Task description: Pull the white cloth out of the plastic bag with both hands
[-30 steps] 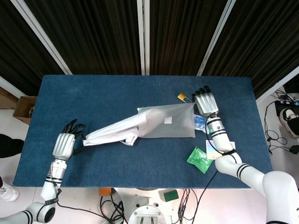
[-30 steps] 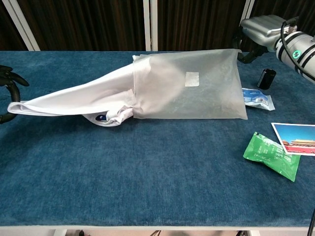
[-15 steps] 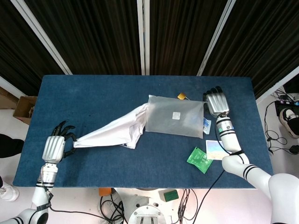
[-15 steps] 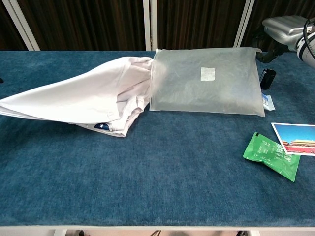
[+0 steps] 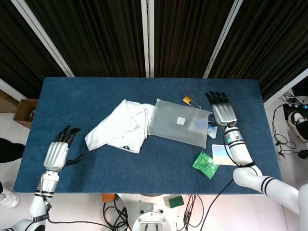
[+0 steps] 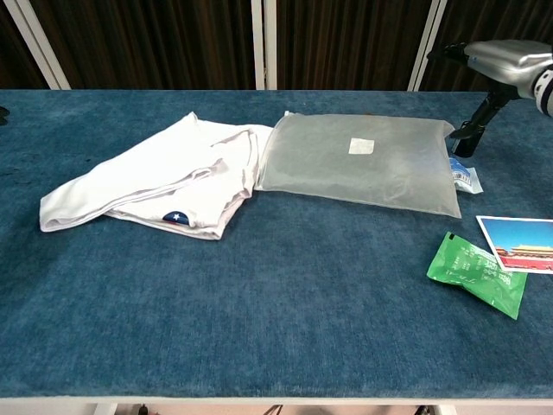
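Cloth [image 5: 118, 131] released since half second ago: no longer stretched toward left hand [image 5: 57, 153], now crumpled on table [image 5: 96, 96], clear of bag [image 5: 180, 126] apart from edge touching bag mouth. Left hand spread, empty, well apart from cloth. Right hand [image 5: 222, 109] fingers extended, empty, just beside bag's far end. Judgement: extraction effectively complete.

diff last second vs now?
The white cloth came the rest of the way out leftward and now lies slack on the table. The left hand let it go; the right hand released the plastic bag, which lies flat. The green packet and postcard did not move.
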Robot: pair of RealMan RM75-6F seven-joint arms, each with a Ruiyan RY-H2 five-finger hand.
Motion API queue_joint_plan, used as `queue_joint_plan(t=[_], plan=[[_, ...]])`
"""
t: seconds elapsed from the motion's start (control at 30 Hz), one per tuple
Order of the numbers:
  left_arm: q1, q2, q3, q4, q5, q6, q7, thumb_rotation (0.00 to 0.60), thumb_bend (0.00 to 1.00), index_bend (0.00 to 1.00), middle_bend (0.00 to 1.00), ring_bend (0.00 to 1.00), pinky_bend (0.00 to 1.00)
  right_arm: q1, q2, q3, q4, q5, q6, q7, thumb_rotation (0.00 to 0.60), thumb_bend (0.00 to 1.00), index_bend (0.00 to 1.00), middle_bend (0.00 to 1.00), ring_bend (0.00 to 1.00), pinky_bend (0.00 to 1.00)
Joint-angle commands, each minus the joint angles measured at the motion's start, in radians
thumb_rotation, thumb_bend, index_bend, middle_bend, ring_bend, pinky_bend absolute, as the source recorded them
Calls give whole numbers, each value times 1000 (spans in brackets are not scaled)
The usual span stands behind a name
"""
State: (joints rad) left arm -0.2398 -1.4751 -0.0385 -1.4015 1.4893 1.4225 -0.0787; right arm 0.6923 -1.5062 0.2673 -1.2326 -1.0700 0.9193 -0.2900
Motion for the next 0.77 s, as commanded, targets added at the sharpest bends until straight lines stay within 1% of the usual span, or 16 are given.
queue_joint_plan(t=[0.03,0.1,0.2,0.27,0.37,0.43,0.53,0.63,0.77], plan=[[20,62,-4,-57,2,30,20,600,176,129,128,26,136,-115,164,-23,-204,-24,116,27,600,128,0,87,0,40],[32,96,-8,-80,-5,44,26,600,175,131,128,26,136,-158,217,-39,-254,-62,163,65,600,182,0,138,8,88],[52,152,-15,-108,-20,64,33,600,174,139,129,26,137,-233,299,-74,-310,-132,243,125,600,262,0,182,48,126],[70,185,-19,-121,-33,81,34,600,173,142,129,26,137,-286,350,-100,-336,-182,301,173,600,294,4,195,57,133],[99,223,-21,-126,-46,109,34,600,173,148,129,26,136,-360,406,-137,-353,-245,383,240,600,303,25,197,58,139],[116,239,-17,-124,-48,127,36,600,173,152,129,26,136,-401,427,-159,-352,-280,432,278,600,303,29,197,57,139],[152,262,3,-133,-41,152,26,600,173,157,129,26,135,-470,447,-196,-341,-333,509,339,600,304,30,195,57,139],[187,274,30,-147,-31,175,41,600,173,160,129,26,134,-516,448,-221,-327,-363,557,374,600,303,30,191,57,139],[227,277,61,-164,-14,198,57,600,173,166,129,26,134,-548,437,-242,-310,-394,583,406,600,303,30,191,57,140]])
